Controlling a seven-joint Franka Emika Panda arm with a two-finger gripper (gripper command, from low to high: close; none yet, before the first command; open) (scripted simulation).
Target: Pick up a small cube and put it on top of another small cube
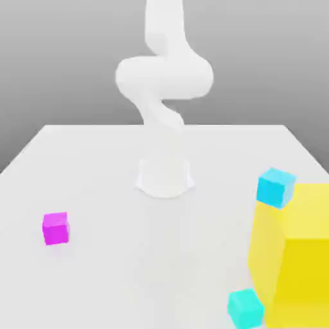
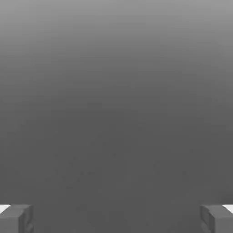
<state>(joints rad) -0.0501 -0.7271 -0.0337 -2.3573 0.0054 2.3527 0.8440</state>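
cubes: 2 cyan | 1 magenta | yellow block: 1

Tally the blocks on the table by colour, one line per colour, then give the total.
Cyan small cubes: 2, one on top of the yellow block, one at the front
Magenta small cube: 1
Large yellow block: 1
Total: 4 blocks on the white table
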